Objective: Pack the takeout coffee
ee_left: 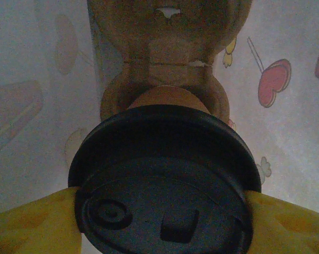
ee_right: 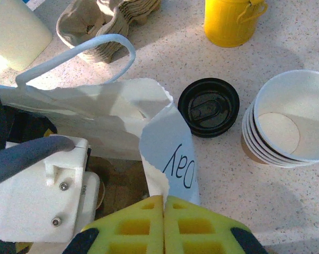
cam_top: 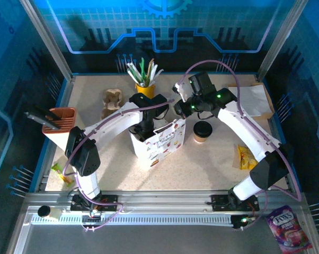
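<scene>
One black-lidded brown paper cup (ee_left: 165, 174) is clamped in my left gripper (ee_left: 162, 226) inside the white paper bag (ee_right: 106, 114), right gripper (ee_right: 164, 203) pinching its rim; I'd lower, then release.

Held cup (ee_left: 165, 180), brown with a black lid, hangs upright inside the bag (cam_top: 162, 144). Second cup (cam_top: 202, 131), alike, stands on the table (cam_top: 202, 166) beside the bag.

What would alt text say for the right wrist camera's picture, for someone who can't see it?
The right gripper is pinched shut on the rim of a white paper bag, while the left arm reaches down inside the bag. Beside the bag, on the speckled table, sit a loose black lid and a stack of lidless paper cups.
</scene>
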You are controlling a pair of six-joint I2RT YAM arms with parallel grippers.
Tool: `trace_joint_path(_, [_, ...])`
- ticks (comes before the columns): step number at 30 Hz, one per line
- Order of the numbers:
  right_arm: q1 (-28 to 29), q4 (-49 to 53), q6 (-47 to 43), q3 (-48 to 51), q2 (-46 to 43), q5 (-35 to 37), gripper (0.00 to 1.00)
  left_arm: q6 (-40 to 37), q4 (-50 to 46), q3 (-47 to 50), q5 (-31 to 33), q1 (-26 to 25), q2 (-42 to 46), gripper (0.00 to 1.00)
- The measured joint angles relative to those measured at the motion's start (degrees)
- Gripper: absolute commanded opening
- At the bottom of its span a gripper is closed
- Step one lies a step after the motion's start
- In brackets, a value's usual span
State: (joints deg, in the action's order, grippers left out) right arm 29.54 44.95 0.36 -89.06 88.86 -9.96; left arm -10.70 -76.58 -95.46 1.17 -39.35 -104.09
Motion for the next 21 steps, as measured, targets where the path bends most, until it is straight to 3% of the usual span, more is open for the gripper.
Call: trace_joint_path(21, [0.00, 0.00, 0.00, -0.11, 0.22, -0.17, 0.08, 0.04, -0.94, -0.02, 0.00, 0.52, 0.00, 0.53])
